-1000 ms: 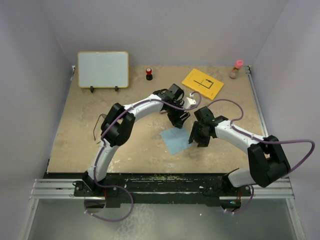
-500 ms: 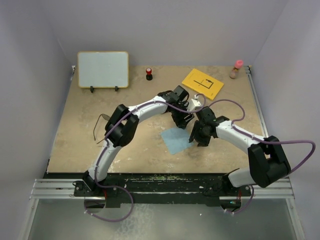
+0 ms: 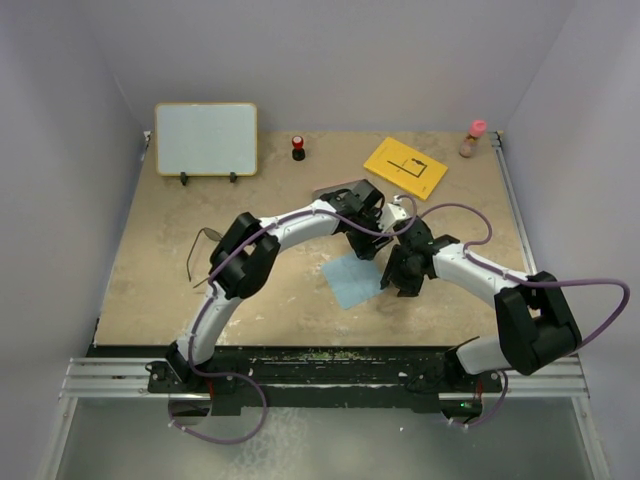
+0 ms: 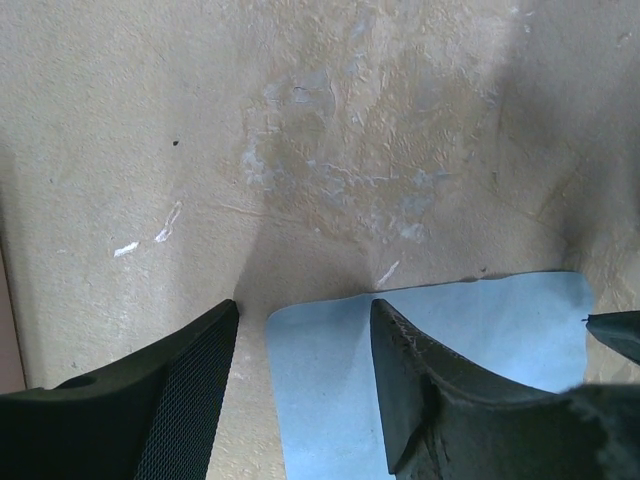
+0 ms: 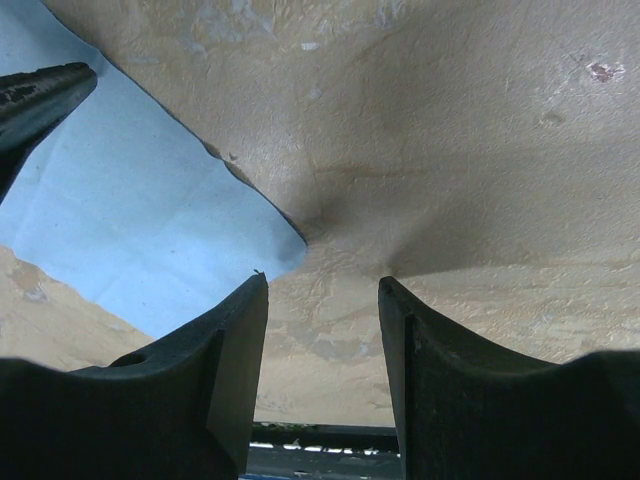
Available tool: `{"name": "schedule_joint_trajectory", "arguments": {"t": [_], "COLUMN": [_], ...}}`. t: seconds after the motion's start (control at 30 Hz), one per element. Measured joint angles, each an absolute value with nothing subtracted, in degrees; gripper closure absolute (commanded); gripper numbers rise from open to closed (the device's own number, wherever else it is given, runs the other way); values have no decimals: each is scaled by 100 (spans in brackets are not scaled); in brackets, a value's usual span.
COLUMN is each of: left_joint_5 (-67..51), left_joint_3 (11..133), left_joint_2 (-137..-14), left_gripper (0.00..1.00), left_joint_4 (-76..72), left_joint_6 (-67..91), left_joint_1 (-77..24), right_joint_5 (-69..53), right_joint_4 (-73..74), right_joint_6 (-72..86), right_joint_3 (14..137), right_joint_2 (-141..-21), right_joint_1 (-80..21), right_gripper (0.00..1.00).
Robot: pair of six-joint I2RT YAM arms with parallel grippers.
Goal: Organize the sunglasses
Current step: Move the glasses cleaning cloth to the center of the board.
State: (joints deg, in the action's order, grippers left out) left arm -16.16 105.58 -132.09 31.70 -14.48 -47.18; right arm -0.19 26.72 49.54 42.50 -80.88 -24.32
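Left fingers [image 3: 366, 243]: set apart at a middling width, nothing between them. They point down at the worktop [image 3: 150, 300] over a corner of the blue cloth [image 3: 350, 283]. In the left wrist view that corner lies under the gap, and the cloth runs on beneath one finger.

Right fingers [image 3: 403, 278]: also apart at a middling width, holding nothing. They hang over the opposite side of the cloth. In the right wrist view a cloth corner ends just beside one fingertip, and the gap itself is over bare worktop. The two sets of fingers are near each other, the cloth between them. Each wrist view catches a dark tip of the other set at its edge.

Sunglasses [image 3: 196, 250]: flat on the worktop, well apart from both sets of fingers, far out to the left of the left fingers. Neither set touches them.

Beyond the fingers, along the far edge: whiteboard [image 3: 206, 138], yellow card [image 3: 405, 167].
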Motion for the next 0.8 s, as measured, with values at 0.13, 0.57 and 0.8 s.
{"name": "schedule_joint_trajectory", "arguments": {"t": [0.13, 0.57, 0.8], "left_joint_5": [-1470, -1367, -1280], "left_joint_3": [10549, 10328, 10326], "left_joint_2": [-13209, -13089, -13076], "left_gripper": [41, 42, 45], "left_joint_4": [3146, 3050, 3098], "left_joint_6": [-1356, -934, -801], "left_joint_1": [-4740, -4740, -4740], "right_joint_5": [-19, -19, -19], "right_joint_4": [2670, 2672, 2687], "right_joint_6": [4954, 4956, 4958], "right_joint_3": [4250, 4246, 4189], "right_joint_2": [-8088, -8086, -8036], "right_joint_1": [-2425, -2392, -2392], "right_gripper": [48, 48, 48]}}
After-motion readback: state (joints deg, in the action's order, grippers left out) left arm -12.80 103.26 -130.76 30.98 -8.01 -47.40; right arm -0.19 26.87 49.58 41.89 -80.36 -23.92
